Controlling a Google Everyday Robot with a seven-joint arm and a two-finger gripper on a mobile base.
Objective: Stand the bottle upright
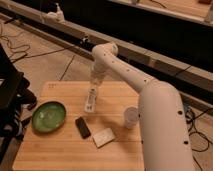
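A green bowl (48, 116) is sitting at the wooden table's (60, 150) left edge, a pale cup (131, 117) (contents unseen) at right. A black bar is lying flat mid-table. The gripper (95, 81) is hovering clenched, well above the table.

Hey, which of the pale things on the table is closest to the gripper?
The white block; the cup sits farther away.
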